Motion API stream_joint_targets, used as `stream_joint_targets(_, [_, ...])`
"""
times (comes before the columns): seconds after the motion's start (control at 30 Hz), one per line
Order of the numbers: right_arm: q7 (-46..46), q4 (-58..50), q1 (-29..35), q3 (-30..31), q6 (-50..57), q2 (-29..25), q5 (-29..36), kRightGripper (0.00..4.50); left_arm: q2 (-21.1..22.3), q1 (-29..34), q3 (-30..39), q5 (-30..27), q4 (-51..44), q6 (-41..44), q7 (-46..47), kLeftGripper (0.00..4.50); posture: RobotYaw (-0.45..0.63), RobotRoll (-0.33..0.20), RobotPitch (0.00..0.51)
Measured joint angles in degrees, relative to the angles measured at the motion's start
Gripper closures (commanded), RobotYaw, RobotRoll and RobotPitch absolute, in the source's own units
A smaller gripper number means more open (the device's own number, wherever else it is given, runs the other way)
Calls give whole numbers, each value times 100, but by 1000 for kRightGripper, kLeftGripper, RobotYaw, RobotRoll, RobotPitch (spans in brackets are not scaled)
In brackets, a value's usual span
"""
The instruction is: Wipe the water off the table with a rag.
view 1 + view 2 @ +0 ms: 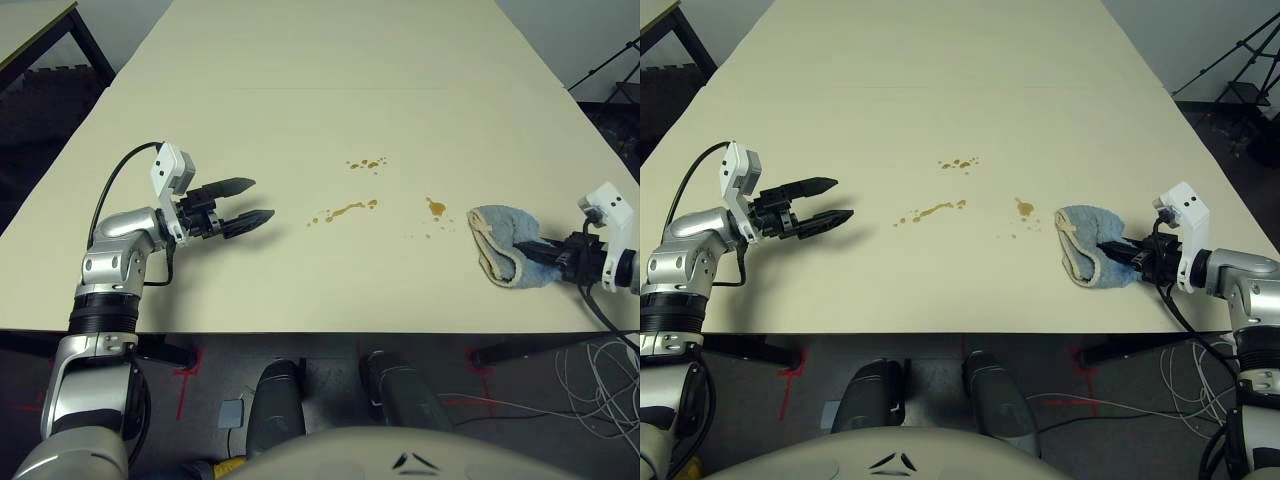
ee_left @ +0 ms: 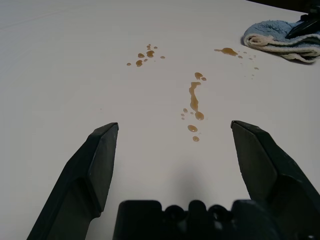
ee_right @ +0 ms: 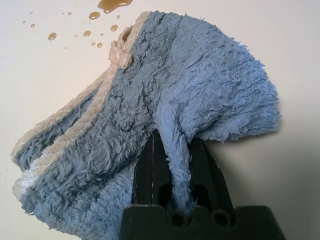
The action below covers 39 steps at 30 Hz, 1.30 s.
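A robot's left gripper, its fingers spread apart and gripping nothing, hovers above the near part of a pale table, while its right gripper clamps a pinched fold of a blue rag lying toward the table's right side. The rag's bunched shape could leave its cream edging raised, and a pass made with that ridge might smear liquid rather than soak it up. Gripped only by one fold, the cloth could curl under or slip if dragged hard. Just beside the rag sits the nearest splash of amber water; a careless first push could spread its fine droplets outward. Farther left runs a thin streak, where the open left gripper, should it stay low nearby, may get in the rag's way. Farthest out lies a cluster of drops, easily missed if the right arm's sweep falls short.
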Motion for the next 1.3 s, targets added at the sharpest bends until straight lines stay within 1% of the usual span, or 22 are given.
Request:
stream_joint_targets(0.1, [6,1,-28,-16,41,0,31,4451,0,0,-3,7,0,-1,1,0,-215,0,129])
stream_joint_targets(0.23, [-99,2,-185,-168,439,115,265,4463,-1,0,-7,13,5,-22,2,0,-212,0,126])
stream_joint_targets(0.43, [-502,-58,-834,-718,938,287,822,4466,-1,3,-8,19,13,-57,3,0,-209,0,122])
stream_joint_targets(0.5, [-657,-144,-1032,-785,1056,394,961,4467,-1,3,-10,24,16,-70,5,0,-209,0,122])
stream_joint_targets(0.6, [-818,-261,-1141,-818,1164,542,1048,4467,-2,3,-13,25,15,-74,6,0,-206,0,122])
stream_joint_targets(0.7, [-909,-267,-1142,-649,1156,598,958,4468,-2,15,-12,25,15,-74,7,0,-201,0,124])
stream_joint_targets(0.83, [-957,-233,-1131,-252,956,702,618,4477,1,29,-12,24,13,-74,7,0,-197,0,125])
stream_joint_targets(0.93, [-1061,-206,-1125,-99,746,780,392,4480,16,67,-9,24,10,-75,7,0,-191,0,127])
stream_joint_targets(1.0, [-1163,-165,-1080,46,629,928,231,4482,41,114,-9,24,-1,-75,7,0,-189,0,129])
stream_joint_targets(1.07, [-1222,-163,-1025,114,554,1074,195,4482,50,168,-9,25,-8,-74,7,0,-187,0,131])
stream_joint_targets(1.17, [-1226,-284,-998,178,583,1153,159,4483,59,178,-9,24,-21,-74,7,0,-187,0,131])
stream_joint_targets(1.3, [-1223,-700,-856,255,733,1378,167,4483,75,192,-9,24,-33,-74,8,0,-187,0,131])
